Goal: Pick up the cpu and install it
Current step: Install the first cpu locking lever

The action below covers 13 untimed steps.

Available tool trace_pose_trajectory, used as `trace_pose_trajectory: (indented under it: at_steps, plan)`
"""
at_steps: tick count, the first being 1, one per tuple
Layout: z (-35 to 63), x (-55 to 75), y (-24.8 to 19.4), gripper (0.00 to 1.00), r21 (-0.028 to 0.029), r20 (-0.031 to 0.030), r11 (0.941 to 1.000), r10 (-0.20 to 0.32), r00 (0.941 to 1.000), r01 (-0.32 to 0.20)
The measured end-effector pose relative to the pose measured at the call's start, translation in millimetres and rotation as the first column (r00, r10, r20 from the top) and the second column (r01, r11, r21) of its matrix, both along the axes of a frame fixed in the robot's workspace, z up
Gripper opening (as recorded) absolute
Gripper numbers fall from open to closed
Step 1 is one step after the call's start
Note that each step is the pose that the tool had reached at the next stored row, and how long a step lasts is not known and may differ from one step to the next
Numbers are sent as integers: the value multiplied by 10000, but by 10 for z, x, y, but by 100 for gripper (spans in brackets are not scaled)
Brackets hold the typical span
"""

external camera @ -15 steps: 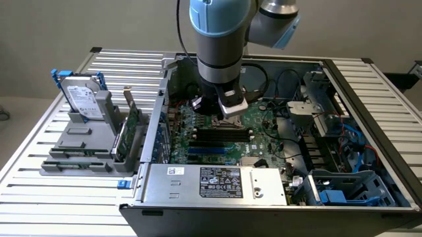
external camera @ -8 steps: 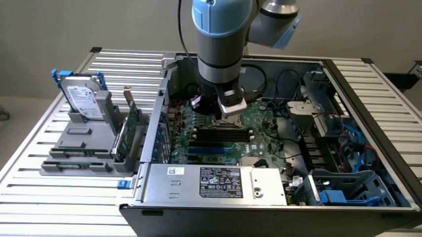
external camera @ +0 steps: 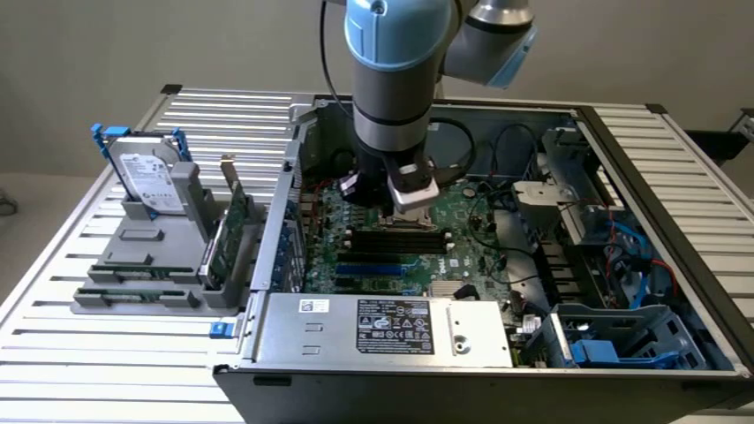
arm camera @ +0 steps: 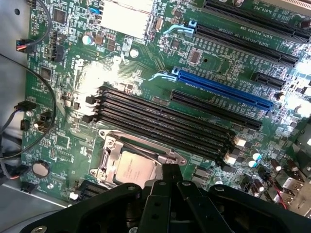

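Note:
The cpu [arm camera: 136, 168], a small silvery square chip, lies flat inside the metal-framed socket [arm camera: 108, 154] on the green motherboard [arm camera: 58, 145]. My gripper [arm camera: 170, 170] is shut, its black fingers together with nothing between them. The tip stands right at the chip's edge, over one side of the socket; whether it touches the chip I cannot tell. In the exterior view the arm reaches straight down into the open computer case, with the gripper [external camera: 412, 210] low over the board just behind the black memory slots [external camera: 397, 237].
Black memory slots [arm camera: 165, 116] and a blue card slot [arm camera: 223, 90] run beside the socket. The case walls [external camera: 274, 238], power supply [external camera: 389, 327], black cables [arm camera: 14, 121] and drive cage [external camera: 613, 340] surround the board. A hard drive [external camera: 147, 181] stands in a grey holder [external camera: 141, 265] outside the case.

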State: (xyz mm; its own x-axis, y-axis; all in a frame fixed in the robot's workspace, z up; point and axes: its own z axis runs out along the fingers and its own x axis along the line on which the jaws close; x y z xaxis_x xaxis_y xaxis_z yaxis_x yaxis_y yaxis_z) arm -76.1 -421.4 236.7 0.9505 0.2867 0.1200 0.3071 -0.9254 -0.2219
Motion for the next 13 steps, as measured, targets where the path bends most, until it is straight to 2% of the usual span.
trace_pose_trajectory:
  at_steps: [5,13]
  plan:
    - [-45,-12,1,11,-80,-59,10000,-3,10000,3]
    - [-130,-31,14,11,-133,-181,9999,-15,9998,12]
